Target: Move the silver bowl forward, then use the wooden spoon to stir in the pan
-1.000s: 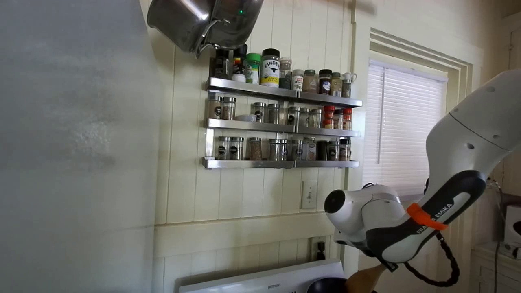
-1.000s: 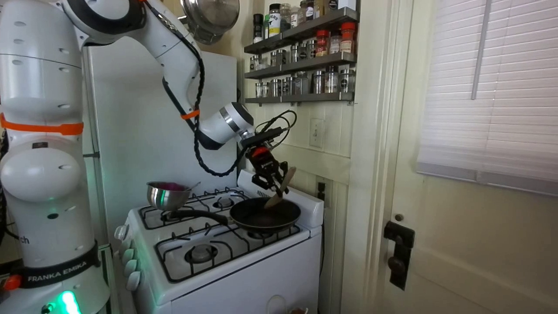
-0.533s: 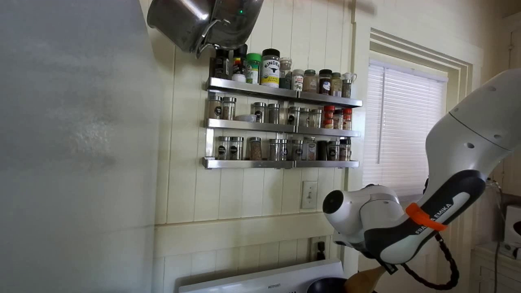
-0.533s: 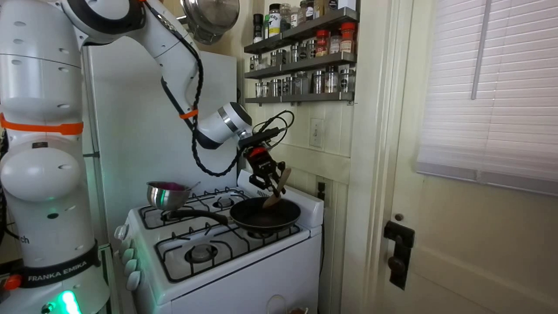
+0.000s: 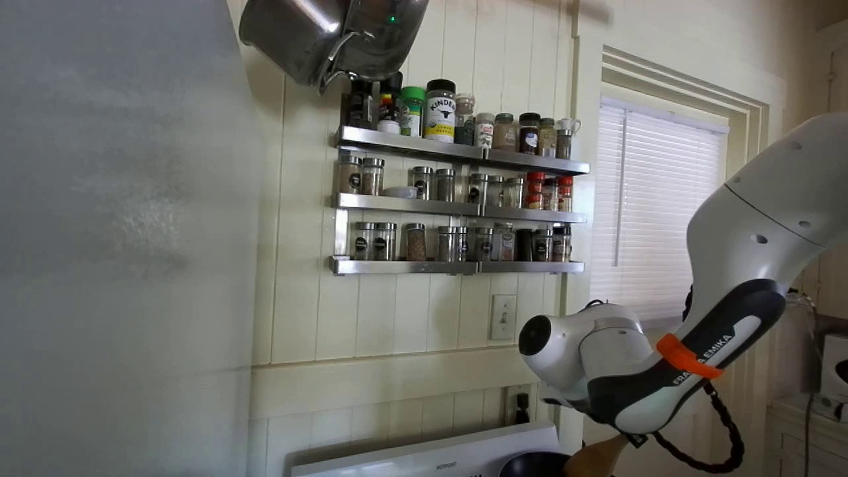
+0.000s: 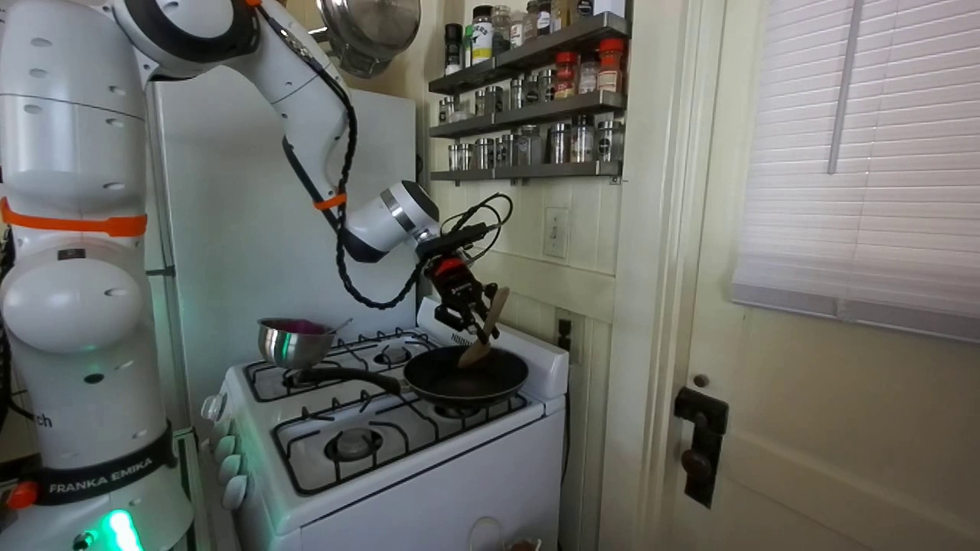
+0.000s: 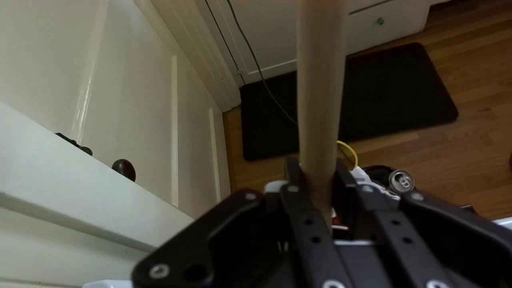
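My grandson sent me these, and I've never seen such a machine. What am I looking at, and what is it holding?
The white machine is a robot arm. Its black gripper works like two fingers, closed here around a wooden spoon. The spoon's broad end points down into the dark pan; whether it touches the bottom, I can't tell. Both exterior views come from cameras standing apart from the robot; the wrist view looks out from its own wrist, past the spoon's handle to the floor. On the stove sit the pan and a silver bowl.
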`<action>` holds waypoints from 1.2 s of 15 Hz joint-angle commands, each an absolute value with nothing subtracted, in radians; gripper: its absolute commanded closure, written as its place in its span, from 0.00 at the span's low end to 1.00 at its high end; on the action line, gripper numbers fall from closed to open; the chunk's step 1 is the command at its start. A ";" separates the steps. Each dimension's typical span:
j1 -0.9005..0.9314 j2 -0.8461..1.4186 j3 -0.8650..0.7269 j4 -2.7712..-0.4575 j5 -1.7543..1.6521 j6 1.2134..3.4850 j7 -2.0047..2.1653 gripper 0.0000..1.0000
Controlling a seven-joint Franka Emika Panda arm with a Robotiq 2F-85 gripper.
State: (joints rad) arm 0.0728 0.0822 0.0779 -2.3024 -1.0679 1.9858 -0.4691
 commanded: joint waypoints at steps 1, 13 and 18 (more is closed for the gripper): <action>0.111 0.127 0.115 -2.256 -1.098 1.862 -0.505 0.95; 0.146 0.344 0.166 -2.045 -1.066 1.797 -0.571 0.95; 0.159 0.343 0.181 -2.052 -1.090 1.815 -0.589 0.95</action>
State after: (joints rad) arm 0.1461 0.3512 0.1662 -2.0486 -1.0779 1.8363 -0.5652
